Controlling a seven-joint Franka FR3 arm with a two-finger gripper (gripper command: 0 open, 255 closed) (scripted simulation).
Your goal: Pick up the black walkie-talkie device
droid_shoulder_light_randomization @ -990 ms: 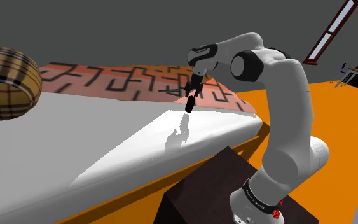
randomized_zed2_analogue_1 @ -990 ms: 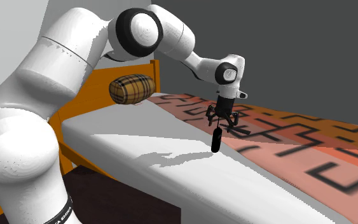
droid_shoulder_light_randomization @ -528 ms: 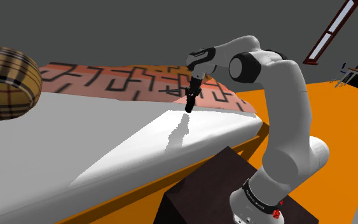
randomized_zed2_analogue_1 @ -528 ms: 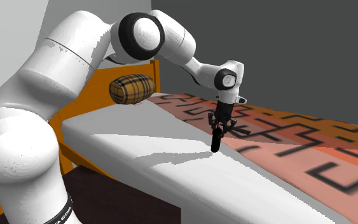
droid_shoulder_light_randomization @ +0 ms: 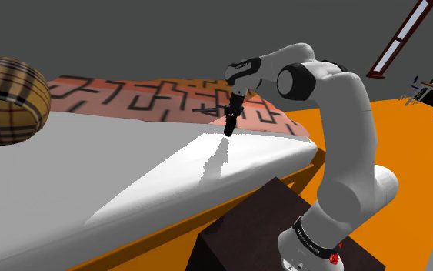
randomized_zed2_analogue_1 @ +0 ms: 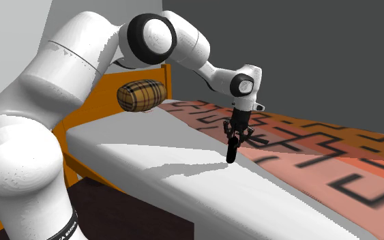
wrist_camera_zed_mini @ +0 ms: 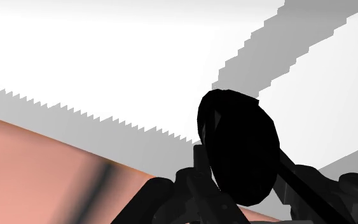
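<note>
The shoulder camera stood beside the stand point(droid_shoulder_light_randomization: 245, 227), looking down over the bed point(droid_shoulder_light_randomization: 91, 177). The second sat close behind the arm point(randomized_zed2_analogue_1: 54, 88), sharing that bed and the plaid bolster point(randomized_zed2_analogue_1: 141, 95); the wrist camera looked along the tool point(wrist_camera_zed_mini: 241, 191), seemingly near the bed.

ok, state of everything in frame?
gripper: shut on the walkie-talkie.
walkie-talkie: held, standing about upright under the gripper, its foot still on the bed; its shadow meets it at its foot.
pillow: lying on its side at the bed's headboard end.
blanket: spread flat.
</note>
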